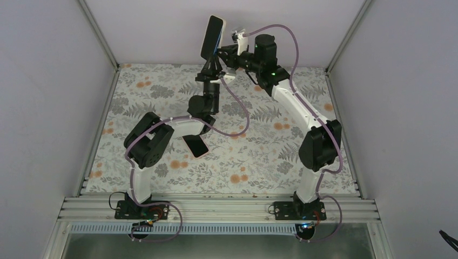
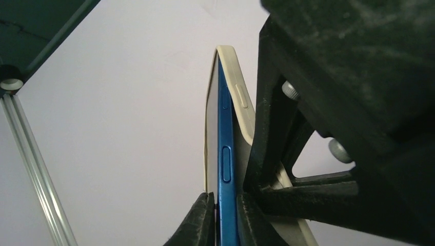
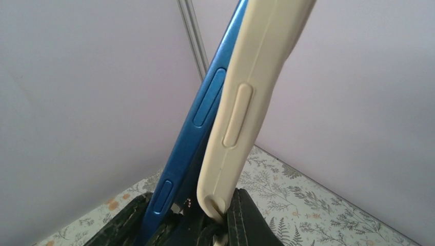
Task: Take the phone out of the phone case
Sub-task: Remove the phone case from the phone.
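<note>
Phone (image 1: 212, 36) held upright in the air over the far end of the tabletop (image 1: 259, 162), partly out of its phone case (image 3: 246, 102).
The blue side rail stands apart from the cream phone case along one edge. The left gripper (image 2: 221, 205) pinches the phone's lower end, and the right gripper (image 3: 205, 215) is clamped on the loosened case edge. A dark handset (image 1: 195, 145) lies flat on the tabletop.

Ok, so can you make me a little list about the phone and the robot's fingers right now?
phone: blue, held up in the air, standing nearly upright
case: cream, its long side peeled away from the phone but not off yet
left fingers: pinching the phone's lower end
right fingers: gripping the case near its bottom corner
table: flowery cover, with a dark flat thing lying under the left arm
job done: no, the phone is only partly out
</note>
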### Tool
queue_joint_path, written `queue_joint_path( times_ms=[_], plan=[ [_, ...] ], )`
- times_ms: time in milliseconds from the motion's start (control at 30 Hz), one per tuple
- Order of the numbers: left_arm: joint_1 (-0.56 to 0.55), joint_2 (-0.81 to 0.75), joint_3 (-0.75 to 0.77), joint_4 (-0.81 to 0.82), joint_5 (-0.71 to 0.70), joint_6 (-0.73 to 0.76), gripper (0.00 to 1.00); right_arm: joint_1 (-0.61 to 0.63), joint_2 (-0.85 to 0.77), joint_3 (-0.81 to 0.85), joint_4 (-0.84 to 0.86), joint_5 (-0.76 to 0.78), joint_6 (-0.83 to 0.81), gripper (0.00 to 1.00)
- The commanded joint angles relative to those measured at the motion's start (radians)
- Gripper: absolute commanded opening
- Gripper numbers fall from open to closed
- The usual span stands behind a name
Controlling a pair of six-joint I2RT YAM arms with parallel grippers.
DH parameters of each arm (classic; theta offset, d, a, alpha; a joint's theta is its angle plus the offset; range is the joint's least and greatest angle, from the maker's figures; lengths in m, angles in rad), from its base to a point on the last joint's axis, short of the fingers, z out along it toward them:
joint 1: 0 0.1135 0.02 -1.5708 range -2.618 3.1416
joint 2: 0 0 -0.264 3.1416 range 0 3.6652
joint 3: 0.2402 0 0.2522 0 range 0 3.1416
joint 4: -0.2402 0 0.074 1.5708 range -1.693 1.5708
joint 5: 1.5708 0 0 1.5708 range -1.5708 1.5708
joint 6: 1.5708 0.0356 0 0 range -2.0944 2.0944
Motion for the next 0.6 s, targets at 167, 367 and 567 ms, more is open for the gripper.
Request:
queue_joint_path(
  times_ms=[167,367,567],
  plan=[
    [0.023,-0.101,0.039,-0.161,0.010,0.008,0.02,0.042,-0.030,-0.055,-0.221,-0.013,-0.017,0.03],
    [0.022,-0.197,-0.016,-0.281,0.005,-0.090,0.02,0.003,-0.054,-0.064,-0.239,0.114,-0.070,0.03],
    [0.024,-0.348,-0.113,-0.487,0.038,-0.172,0.02,-0.042,-0.031,-0.047,-0.340,0.304,-0.237,0.04]
  ],
)
